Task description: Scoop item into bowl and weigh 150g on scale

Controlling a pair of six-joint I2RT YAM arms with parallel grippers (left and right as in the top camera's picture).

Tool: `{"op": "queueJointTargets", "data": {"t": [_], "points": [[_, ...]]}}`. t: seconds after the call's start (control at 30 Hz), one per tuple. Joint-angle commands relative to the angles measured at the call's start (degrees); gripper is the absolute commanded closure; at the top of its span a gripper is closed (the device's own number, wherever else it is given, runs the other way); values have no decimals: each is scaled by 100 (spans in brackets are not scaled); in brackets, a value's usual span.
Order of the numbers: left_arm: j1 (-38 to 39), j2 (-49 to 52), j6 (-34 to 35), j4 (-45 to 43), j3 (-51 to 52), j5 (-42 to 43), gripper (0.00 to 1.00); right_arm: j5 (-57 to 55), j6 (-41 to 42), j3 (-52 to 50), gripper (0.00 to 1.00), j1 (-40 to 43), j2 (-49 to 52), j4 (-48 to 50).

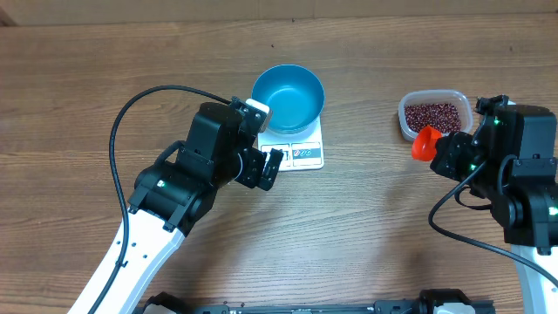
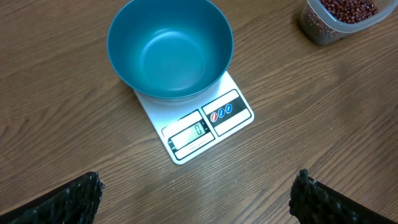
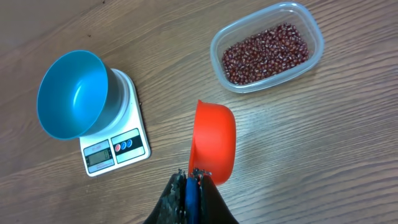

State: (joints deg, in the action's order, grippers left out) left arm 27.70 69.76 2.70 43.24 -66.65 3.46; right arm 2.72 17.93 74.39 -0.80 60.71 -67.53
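Pinching orange scoop [image 3: 214,142], right pincer [image 3: 193,177]; beans [image 3: 266,54] in tub [image 3: 316,38] ahead. Left pincer [image 2: 196,190] spread; blue bowl [image 2: 169,53] on scale [image 2: 205,127] ahead.

Ahead of the left hand [image 2: 196,196] the back of the scale [image 2: 205,124] is hidden under the bowl [image 2: 169,50], its display digits too small to read, and the tub [image 2: 336,25] of beans [image 2: 348,7] far ahead to the right is cut by the picture's top edge. That hand's fingers [image 2: 65,202] show only as tips at the bottom corners. The handle of the scoop [image 3: 212,143] is buried inside the closed right hand [image 3: 194,180], itself cut off by the bottom edge.
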Motion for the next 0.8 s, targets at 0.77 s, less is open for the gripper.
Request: {"op": "queueJointTargets", "data": {"t": [0.77], "points": [[-31,26,-144,-20,61,46,0,-979,-1519,-179,96,-11,413,1117]]}}
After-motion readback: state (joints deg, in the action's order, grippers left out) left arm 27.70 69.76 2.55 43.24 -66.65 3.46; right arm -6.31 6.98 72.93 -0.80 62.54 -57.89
